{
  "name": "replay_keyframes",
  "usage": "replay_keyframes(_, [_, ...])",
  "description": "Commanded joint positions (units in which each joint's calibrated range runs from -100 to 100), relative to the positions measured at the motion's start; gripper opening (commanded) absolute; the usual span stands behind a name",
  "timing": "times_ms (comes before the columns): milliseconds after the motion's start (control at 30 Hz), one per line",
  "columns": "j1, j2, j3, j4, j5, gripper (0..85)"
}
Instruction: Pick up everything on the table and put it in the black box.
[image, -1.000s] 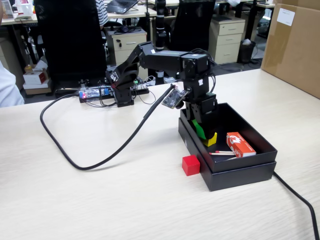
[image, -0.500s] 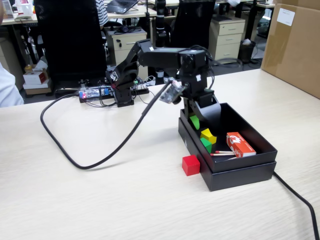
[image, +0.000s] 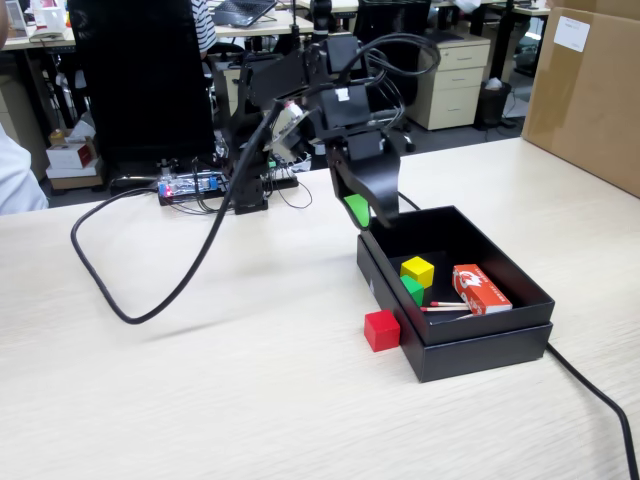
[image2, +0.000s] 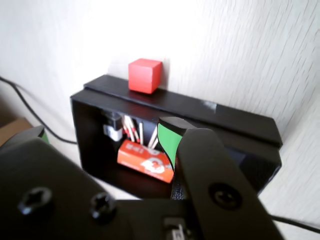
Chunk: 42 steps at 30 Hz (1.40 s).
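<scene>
The black box (image: 480, 345) sits on the beige table (image: 200, 400), nested in its lid. A yellow cube (image: 417, 270) and a green cube (image: 412, 289) lie inside it, near its left wall. A red cube (image: 381, 330) stands on the table, against the outside of the box's left wall; the wrist view shows it (image2: 145, 76) just beyond the box (image2: 200, 107). My gripper (image: 362, 212) hangs above the box's back left corner. In the wrist view the gripper (image2: 105, 132) is open and empty, its green-padded jaws wide apart. The jaw hides the yellow and green cubes there.
A red-orange matchbox (image: 481, 289) and loose matchsticks (image: 445, 306) lie in the box, also in the wrist view (image2: 146, 161). A thick black cable (image: 150, 300) loops over the table at left; another runs off front right. A brown carton (image: 590, 90) stands back right.
</scene>
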Motion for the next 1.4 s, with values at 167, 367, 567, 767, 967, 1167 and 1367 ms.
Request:
replay_keyframes(167, [-0.9,10.0,4.0,0.5,-0.7,45.6])
replay_keyframes(367, [-0.7,21.1,10.1,1.2,-0.8,45.5])
replay_keyframes(567, [-0.6,29.6,15.1,1.9,-1.2,45.5])
replay_keyframes(767, [-0.6,36.7,18.0,2.9,-1.6,45.3])
replay_keyframes(967, [-0.6,41.3,20.8,5.2,-3.4,43.9])
replay_keyframes(1167, [-0.6,42.8,21.4,5.6,-4.0,21.1])
replay_keyframes(1367, [-0.6,42.5,20.5,5.1,-3.8,2.7])
